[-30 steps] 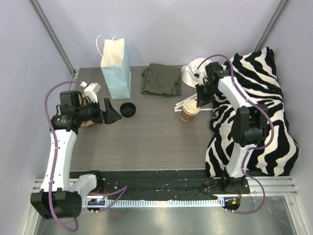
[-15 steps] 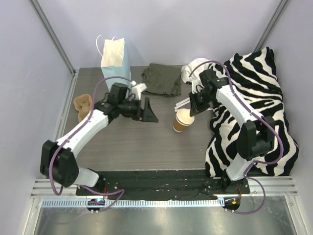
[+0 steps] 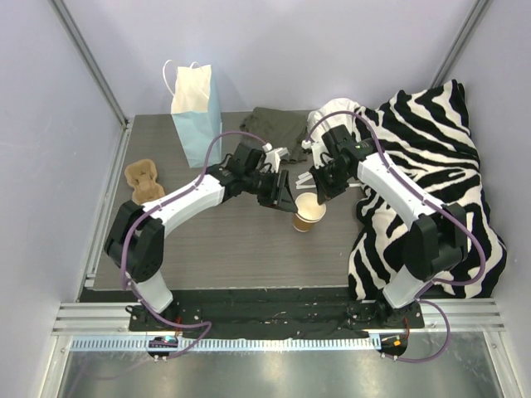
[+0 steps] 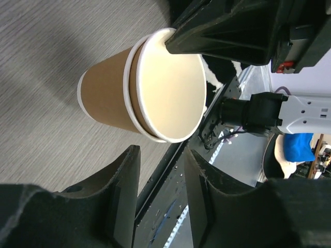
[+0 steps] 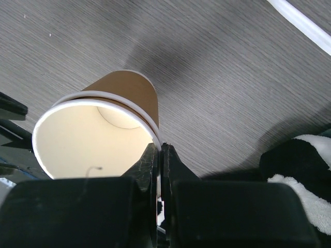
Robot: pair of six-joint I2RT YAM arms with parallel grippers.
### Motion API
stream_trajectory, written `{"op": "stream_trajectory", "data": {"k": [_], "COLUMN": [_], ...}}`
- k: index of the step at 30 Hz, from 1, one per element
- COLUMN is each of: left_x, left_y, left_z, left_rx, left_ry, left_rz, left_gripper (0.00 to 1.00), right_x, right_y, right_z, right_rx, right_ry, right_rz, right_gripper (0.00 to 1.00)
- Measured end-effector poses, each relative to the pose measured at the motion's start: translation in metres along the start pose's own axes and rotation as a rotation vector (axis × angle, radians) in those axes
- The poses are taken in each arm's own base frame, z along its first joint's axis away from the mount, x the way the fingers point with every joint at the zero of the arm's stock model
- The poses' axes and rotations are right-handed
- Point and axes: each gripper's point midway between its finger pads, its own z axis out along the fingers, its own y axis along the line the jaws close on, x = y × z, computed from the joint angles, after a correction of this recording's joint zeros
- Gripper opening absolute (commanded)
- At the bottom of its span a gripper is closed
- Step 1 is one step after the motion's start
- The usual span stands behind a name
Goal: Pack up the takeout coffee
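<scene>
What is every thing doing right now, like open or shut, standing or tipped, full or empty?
tan cups: two nested, lidless, empty, upright
right hand: shut on the cups' rim
left hand: partly open, closing at the cups' rim
blue bag: upright, top open
cup carrier: flat, empty
green cloth: crumpled

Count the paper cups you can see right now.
2, nested: the inner cup sits inside the outer cup, upright near the middle of the table, their rims pinched by the right hand. Others could be hidden from these views.
</scene>
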Motion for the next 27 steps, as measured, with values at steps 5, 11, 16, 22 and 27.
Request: {"op": "stream_trajectory", "data": {"k": [5, 11, 16, 22, 27], "left_x": [-0.002, -0.004, 0.0, 0.001, 0.005], "left_y": [-0.002, -0.002, 0.003, 0.007, 0.009], "left_z": [0.008, 0.012, 0.017, 0.022, 0.022], "left_rx": [-0.014, -0.029, -0.05, -0.067, -0.079], "left_ry": [0.002, 0.002, 0.018, 0.032, 0.047], "left_rz": [0.012, 0.014, 0.002, -0.01, -0.02], "left_gripper": [0.38, 0.35, 0.31, 0.13, 0.0], "right_x": [0.0, 0.0, 0.001, 0.004, 0.006], "right_y": [0.001, 0.004, 0.005, 0.004, 0.01], "right_z": [0.0, 0.0, 0.001, 0.0, -0.001], "right_rx": [0.011, 0.022, 0.03, 0.037, 0.013], "right_ry": [0.001, 0.004, 0.008, 0.021, 0.025], "right_rz": [-0.009, -0.027, -0.043, -0.051, -0.05], "right_gripper": [0.01, 0.01, 0.01, 0.21, 0.46]}}
